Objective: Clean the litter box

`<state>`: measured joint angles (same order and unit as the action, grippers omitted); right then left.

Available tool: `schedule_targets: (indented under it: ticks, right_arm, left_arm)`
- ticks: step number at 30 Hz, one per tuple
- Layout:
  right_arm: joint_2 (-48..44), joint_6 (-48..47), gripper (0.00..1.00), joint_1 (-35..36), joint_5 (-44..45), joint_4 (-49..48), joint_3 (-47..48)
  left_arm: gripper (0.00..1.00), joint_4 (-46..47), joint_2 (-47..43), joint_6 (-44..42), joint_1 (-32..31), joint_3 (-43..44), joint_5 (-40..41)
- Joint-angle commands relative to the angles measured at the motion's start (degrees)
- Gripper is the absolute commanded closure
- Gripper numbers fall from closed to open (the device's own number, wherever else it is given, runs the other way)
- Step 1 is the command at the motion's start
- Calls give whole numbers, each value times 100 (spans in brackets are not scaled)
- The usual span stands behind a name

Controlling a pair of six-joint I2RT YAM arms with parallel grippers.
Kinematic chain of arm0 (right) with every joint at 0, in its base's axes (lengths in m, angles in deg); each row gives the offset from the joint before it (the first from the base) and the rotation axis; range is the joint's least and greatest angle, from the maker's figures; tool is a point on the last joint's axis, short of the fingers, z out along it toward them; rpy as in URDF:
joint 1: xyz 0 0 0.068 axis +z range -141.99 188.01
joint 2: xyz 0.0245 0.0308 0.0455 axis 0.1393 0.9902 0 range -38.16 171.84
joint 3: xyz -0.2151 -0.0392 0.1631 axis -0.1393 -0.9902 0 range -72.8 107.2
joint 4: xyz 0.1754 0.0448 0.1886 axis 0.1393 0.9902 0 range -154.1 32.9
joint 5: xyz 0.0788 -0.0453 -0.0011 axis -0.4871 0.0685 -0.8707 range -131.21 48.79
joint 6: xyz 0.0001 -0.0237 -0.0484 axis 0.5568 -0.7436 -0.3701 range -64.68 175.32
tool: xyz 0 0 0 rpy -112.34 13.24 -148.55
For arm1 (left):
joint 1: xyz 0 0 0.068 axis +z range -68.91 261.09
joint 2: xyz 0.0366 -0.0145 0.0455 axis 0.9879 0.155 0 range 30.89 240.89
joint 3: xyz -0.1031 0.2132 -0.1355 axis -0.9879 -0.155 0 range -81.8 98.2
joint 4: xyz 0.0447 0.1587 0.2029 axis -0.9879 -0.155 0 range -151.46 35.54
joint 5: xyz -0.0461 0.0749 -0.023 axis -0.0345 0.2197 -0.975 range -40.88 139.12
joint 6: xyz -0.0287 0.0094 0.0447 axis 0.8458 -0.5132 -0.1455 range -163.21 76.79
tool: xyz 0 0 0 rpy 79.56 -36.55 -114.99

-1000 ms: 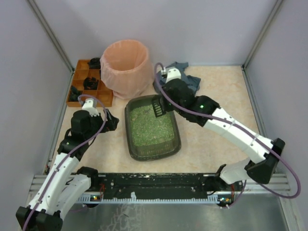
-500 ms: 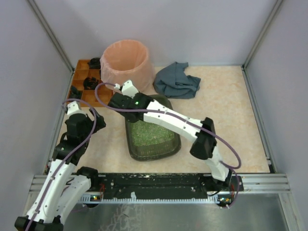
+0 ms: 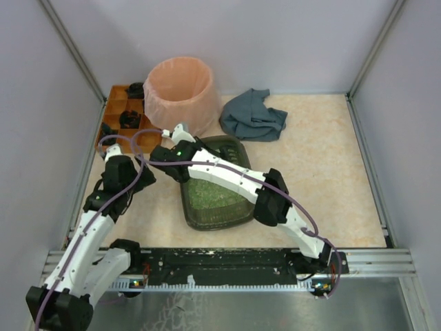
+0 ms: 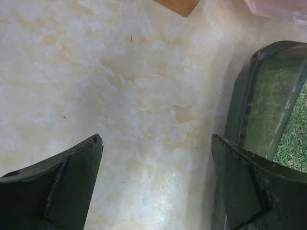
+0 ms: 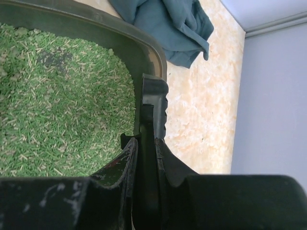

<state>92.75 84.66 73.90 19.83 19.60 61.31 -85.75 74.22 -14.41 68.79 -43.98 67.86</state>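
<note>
The litter box (image 3: 227,207) is a dark olive-grey tray of green litter in the middle of the table. It also shows in the right wrist view (image 5: 144,48) and the left wrist view (image 4: 249,96). My right gripper (image 3: 167,153) reaches across to the box's far end. In its wrist view the right gripper (image 5: 145,143) is shut on the handle of a black scoop (image 5: 153,96) held over the litter beside the rim. My left gripper (image 3: 148,176) is open and empty (image 4: 156,139) over bare table just left of the box.
A round pink-lined bin (image 3: 180,86) stands behind the box. An orange compartmented tray (image 3: 116,131) with dark items is at the back left. A blue-grey cloth (image 3: 253,115) lies at the back right (image 5: 168,24). Grey walls close in on three sides.
My right arm has turned and come down with the scoop at the box's far end. My left gripper has shifted slightly beside the box.
</note>
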Motion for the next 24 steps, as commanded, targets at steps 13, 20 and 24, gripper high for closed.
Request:
schedule_targets:
  ticks: [13, 20, 24]
  right_arm:
    - [706, -119, 100, -66, 1051, -197, 364]
    - [703, -155, 100, -243, 1037, -349, 114]
    - [707, -257, 100, -383, 847, -550, -94]
  left_arm:
    - [3, 890, 1284, -144, 1159, -231, -3004]
    - [4, 1313, 1649, 43, 1493, -447, -3725]
    - [4, 1364, 1665, 47, 1603, -481, -3856]
